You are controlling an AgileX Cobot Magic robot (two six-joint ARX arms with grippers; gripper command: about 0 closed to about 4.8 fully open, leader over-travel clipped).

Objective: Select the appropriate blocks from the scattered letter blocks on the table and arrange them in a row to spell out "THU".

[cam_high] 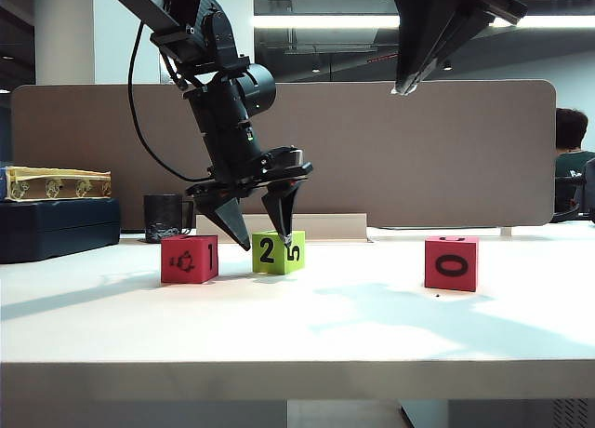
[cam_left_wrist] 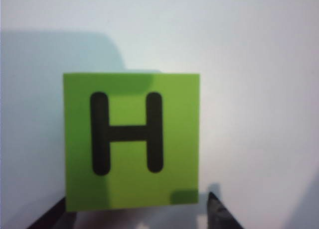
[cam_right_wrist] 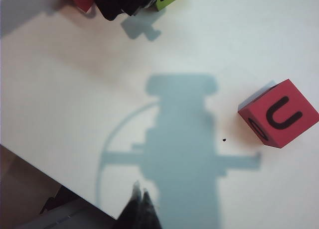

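— Where is the green block?
— The lime-green block [cam_high: 277,251] sits on the white desk [cam_high: 307,321], H on top in the left wrist view, 2 facing front, just beside the red block with a 1 [cam_high: 190,259].
— And the left tool?
— The left tool [cam_high: 258,233] straddles it, fingers wide apart — one tip at its right edge, not clamped.
— The other red one?
— The U block [cam_right_wrist: 279,120] stands well apart to the right. The right tool [cam_high: 402,89] hangs high above, pinched together, holding nothing.

Exterior camera is facing the table [cam_high: 297,326] edge-on; both wrist cameras are looking down, sharing the green block [cam_left_wrist: 132,139].
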